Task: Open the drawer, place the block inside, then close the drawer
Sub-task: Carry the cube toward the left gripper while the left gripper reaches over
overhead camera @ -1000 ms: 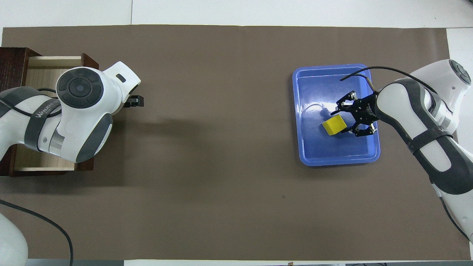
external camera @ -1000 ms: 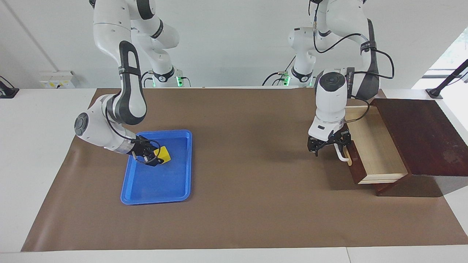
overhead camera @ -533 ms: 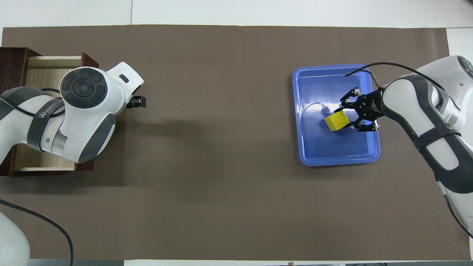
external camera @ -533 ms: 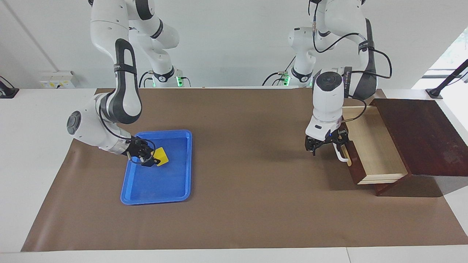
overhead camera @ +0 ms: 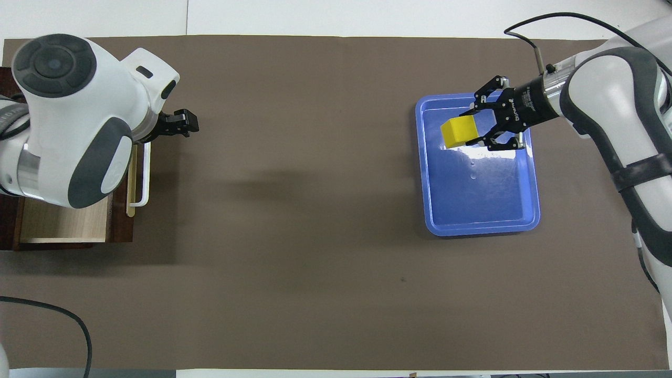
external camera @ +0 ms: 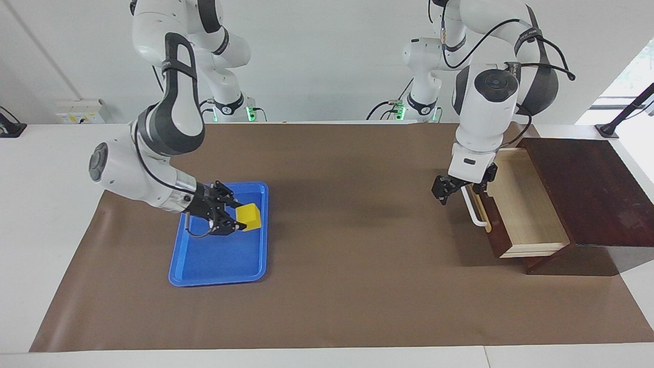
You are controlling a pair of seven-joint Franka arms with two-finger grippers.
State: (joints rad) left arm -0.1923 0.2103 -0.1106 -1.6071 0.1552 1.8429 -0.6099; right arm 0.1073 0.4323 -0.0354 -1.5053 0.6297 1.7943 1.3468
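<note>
The drawer (external camera: pixel 516 204) of the dark brown box (external camera: pixel 587 189) stands pulled out, its pale wood inside bare; its white bar handle (external camera: pixel 477 212) is free. The drawer also shows in the overhead view (overhead camera: pixel 63 223). My left gripper (external camera: pixel 460 185) hangs open in the air just above the handle and touches nothing; one of its fingers (overhead camera: pixel 178 122) pokes out from under the arm in the overhead view. My right gripper (external camera: pixel 239 217) is shut on the yellow block (external camera: pixel 250 216) and holds it above the blue tray (external camera: pixel 219 266). The block also shows in the overhead view (overhead camera: pixel 458 132).
The blue tray (overhead camera: pixel 480 210) lies on the brown mat (external camera: pixel 347 255) toward the right arm's end and has nothing else in it. The brown box sits at the left arm's end of the table, its drawer front facing the tray.
My right gripper has lifted the block off the tray floor and carried it a little toward the drawer's end. My left gripper has risen from beside the handle.
</note>
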